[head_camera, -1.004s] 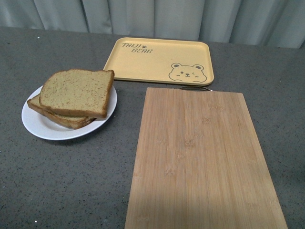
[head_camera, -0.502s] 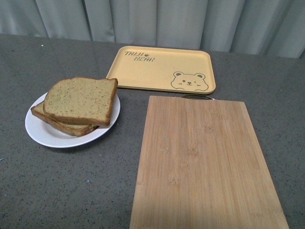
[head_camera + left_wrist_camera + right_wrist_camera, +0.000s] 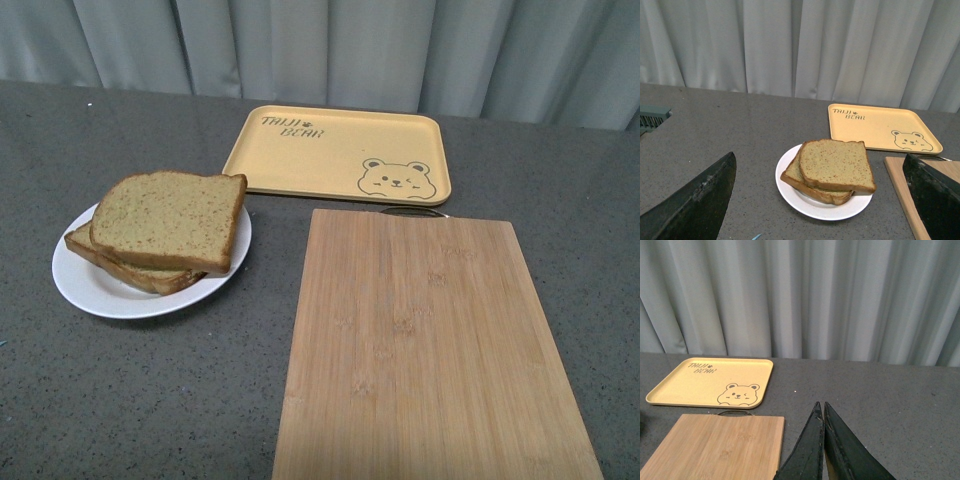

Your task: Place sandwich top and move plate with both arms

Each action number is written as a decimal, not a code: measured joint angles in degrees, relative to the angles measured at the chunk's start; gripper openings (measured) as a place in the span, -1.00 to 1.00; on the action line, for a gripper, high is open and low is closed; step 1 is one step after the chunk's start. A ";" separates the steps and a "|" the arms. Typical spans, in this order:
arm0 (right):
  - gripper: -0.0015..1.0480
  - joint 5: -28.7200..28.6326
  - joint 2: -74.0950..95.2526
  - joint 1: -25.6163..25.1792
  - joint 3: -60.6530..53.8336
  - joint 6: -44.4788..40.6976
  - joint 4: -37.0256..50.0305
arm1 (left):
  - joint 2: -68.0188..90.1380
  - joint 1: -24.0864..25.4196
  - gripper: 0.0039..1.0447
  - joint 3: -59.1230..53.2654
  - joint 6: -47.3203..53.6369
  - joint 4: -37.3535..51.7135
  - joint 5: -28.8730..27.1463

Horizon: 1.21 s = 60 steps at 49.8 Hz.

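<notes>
Where sandwich top (image 3: 168, 218) ends, plate (image 3: 100, 296) rim shows.

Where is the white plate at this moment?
In the front view the plate sits on the left of the grey table, carrying the sandwich top, left of the wooden board and nearer than the yellow tray.

Left gripper (image 3: 820, 159), jaws spread wide: plate (image 3: 80, 290) with the sandwich top (image 3: 165, 220) stacked on another slice sits straight ahead, blocking a low pass. Bare desk (image 3: 150, 400) rings the plate on the gripper's outer side. Wooden board (image 3: 430, 340) lies near its inner finger, with the yellow tray (image 3: 330, 150) beyond. Right gripper (image 3: 821, 410), jaws pressed together: bare desk ahead up to the curtain (image 3: 840, 300); board and tray lie toward the left arm's side.
</notes>
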 joint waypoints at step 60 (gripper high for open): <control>0.17 -0.04 -23.56 0.00 0.04 -0.11 -23.67 | -0.02 0.00 0.88 0.00 0.00 0.00 0.00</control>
